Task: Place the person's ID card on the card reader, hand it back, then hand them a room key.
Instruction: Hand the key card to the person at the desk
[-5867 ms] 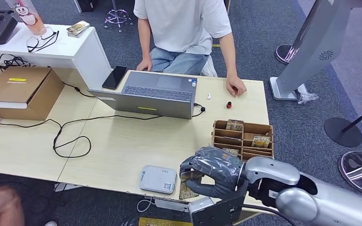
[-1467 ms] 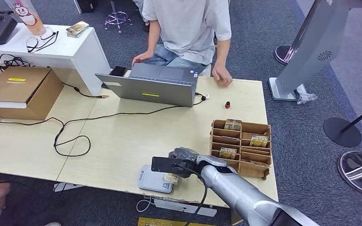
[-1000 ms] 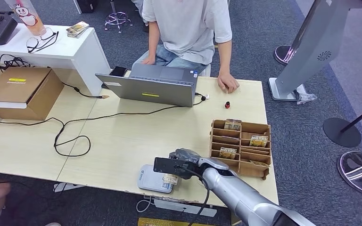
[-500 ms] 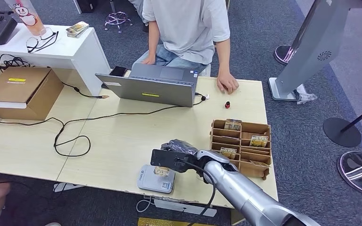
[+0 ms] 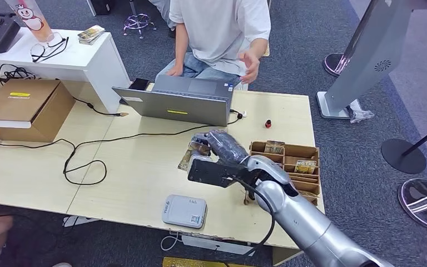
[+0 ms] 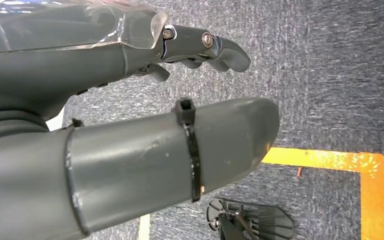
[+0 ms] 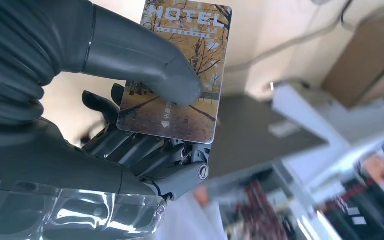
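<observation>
The left hand (image 6: 130, 125) hung down over grey carpet with an orange line on it. Its fingers (image 6: 220, 47) were apart and it held nothing.

On the near edge of the wooden table (image 5: 139, 172) lay the white card reader (image 5: 185, 211), with nothing on top of it. A little farther on, the right hand (image 5: 221, 147) was up above the table. It held a card (image 7: 177, 70) between its thumb and fingers. The card had autumn trees and the word HOTEL on it. Just to the right of the hand stood a wooden tray (image 5: 289, 167) with more cards in its slots.

Farther back stood an open laptop (image 5: 180, 103). Behind it sat a person (image 5: 222, 33) in a white shirt, with one hand (image 5: 250, 60) lifted off the table.
</observation>
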Robot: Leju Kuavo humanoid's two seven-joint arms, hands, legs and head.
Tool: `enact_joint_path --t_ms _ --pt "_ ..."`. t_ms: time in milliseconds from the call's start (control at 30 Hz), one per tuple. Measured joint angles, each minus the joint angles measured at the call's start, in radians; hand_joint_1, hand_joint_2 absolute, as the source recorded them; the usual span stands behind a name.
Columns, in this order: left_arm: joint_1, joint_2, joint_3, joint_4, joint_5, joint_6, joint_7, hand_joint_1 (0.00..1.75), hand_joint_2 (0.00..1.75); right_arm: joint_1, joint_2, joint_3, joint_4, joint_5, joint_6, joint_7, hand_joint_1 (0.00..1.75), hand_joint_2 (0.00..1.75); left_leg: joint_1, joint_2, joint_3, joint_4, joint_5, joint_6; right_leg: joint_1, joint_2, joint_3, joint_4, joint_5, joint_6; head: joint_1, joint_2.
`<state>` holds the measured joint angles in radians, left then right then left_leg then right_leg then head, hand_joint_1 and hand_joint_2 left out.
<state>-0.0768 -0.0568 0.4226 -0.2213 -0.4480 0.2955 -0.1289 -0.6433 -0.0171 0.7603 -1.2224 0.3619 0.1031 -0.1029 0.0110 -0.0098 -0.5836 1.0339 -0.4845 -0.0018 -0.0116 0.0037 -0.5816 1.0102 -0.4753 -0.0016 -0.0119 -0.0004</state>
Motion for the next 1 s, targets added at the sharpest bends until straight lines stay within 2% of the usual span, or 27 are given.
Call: enact_joint_path --t_ms 267,467,867,900,967,1000 --pt "0.023 -0.001 0.005 0.000 -0.007 0.004 -0.028 0.00 0.00 -0.045 -0.010 -0.021 -0.046 0.420 -0.292 -0.008 1.75 1.75 0.000 0.000 0.000 0.000 0.000 0.000 0.000 0.000 0.000 0.000 0.000 0.000 0.000 0.000" --pt "0.020 -0.007 0.005 0.000 -0.024 0.004 -0.049 0.00 0.00 -0.138 0.017 -0.032 0.041 0.683 -0.444 0.041 1.75 1.75 0.000 0.000 0.000 0.000 0.000 0.000 0.000 0.000 0.000 0.000 0.000 0.000 0.000 0.000" --pt "0.020 -0.014 0.005 0.000 -0.036 0.013 -0.040 0.00 0.00 -0.260 0.083 -0.036 0.249 0.871 -0.511 0.113 1.75 1.75 0.000 -0.001 -0.001 0.000 0.000 0.000 0.000 -0.001 0.000 0.000 0.000 0.000 0.000 0.000" --pt "0.020 -0.014 0.005 0.000 -0.037 0.013 -0.041 0.00 0.00 -0.266 0.088 -0.036 0.265 0.873 -0.511 0.113 1.71 1.75 0.000 -0.001 -0.001 0.000 0.000 0.000 0.000 -0.001 0.000 0.000 0.000 0.000 0.000 0.000" --pt "0.021 -0.014 0.005 0.000 -0.038 0.013 -0.044 0.00 0.00 -0.272 0.097 -0.036 0.292 0.874 -0.511 0.114 1.47 1.75 0.000 -0.001 -0.001 0.000 0.001 0.000 0.000 -0.001 0.000 0.000 0.000 0.000 0.000 0.000" --pt "0.021 -0.014 0.005 0.000 -0.038 0.013 -0.046 0.00 0.00 -0.274 0.100 -0.036 0.303 0.874 -0.511 0.114 1.04 1.75 0.000 -0.001 -0.001 0.000 0.001 0.000 0.000 -0.001 0.000 0.000 0.000 0.000 0.000 0.000"
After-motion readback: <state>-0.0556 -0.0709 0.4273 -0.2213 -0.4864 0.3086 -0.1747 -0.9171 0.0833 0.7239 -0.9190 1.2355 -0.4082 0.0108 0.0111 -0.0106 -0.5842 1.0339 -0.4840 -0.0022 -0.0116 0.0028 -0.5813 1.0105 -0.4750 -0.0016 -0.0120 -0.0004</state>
